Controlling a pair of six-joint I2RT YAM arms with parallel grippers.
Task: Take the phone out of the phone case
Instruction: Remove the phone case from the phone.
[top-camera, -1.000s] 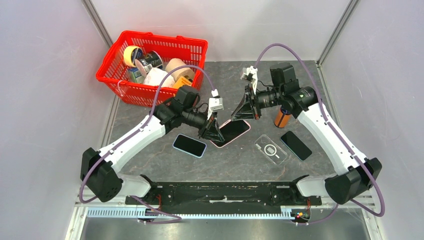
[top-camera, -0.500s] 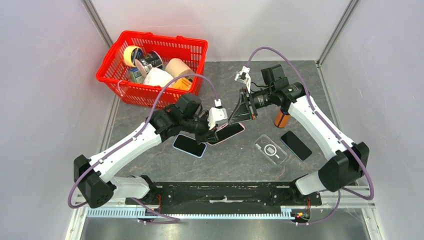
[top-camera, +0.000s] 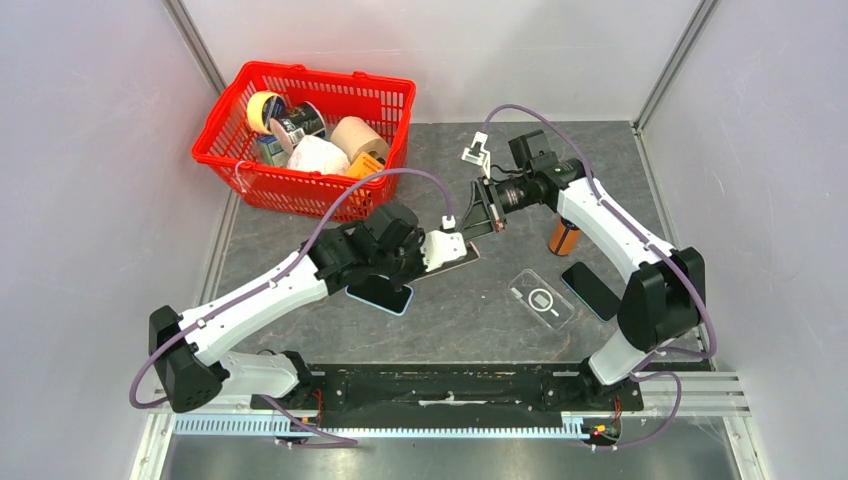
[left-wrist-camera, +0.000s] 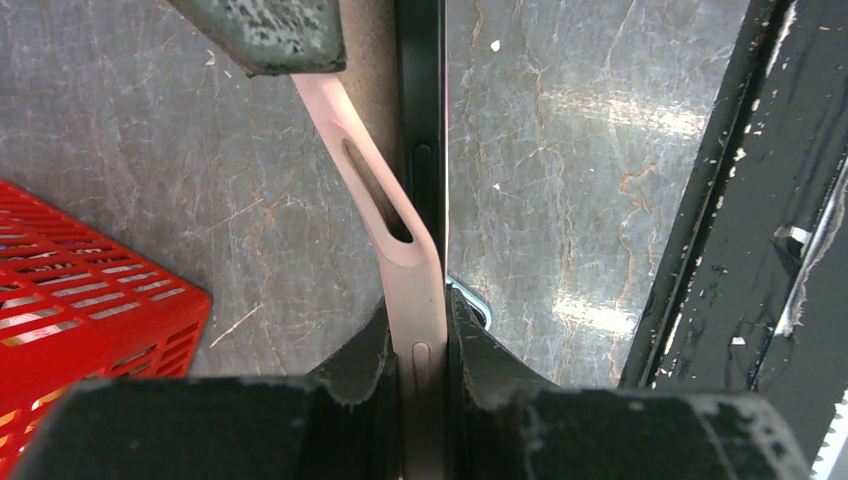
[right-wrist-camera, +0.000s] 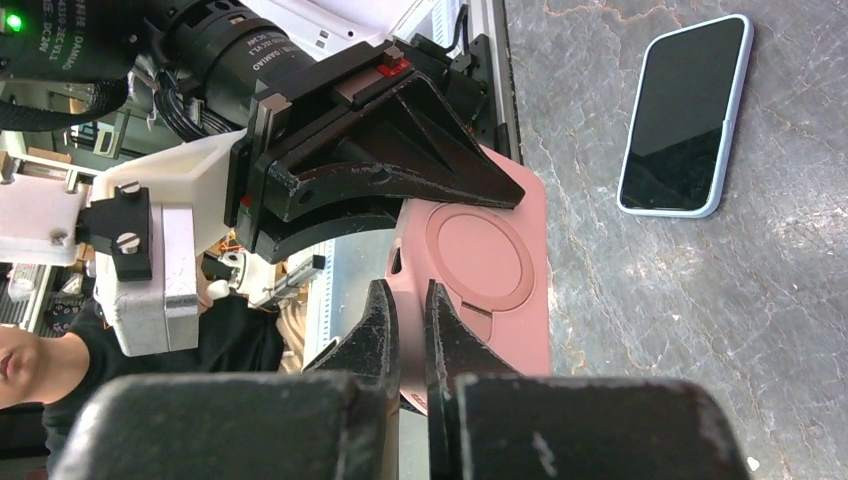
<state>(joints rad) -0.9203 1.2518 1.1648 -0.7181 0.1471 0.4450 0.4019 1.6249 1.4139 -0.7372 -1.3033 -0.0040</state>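
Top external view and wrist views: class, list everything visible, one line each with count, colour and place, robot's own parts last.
basket: one, red, table's far left, holding rolls and a can
pink phone case: one, pink, held between both end effectors
phone: one, dark, partly inside pink phone case
cased phone: one, light blue case, under left arm
clear case: one, transparent, table, right of centre
bare phone: one, black, beside clear case
bottle: one, orange, behind right arm
table: one, grey, under everything
left end effector: one, black, clamping pink phone case
right end effector: one, black, clamping pink phone case
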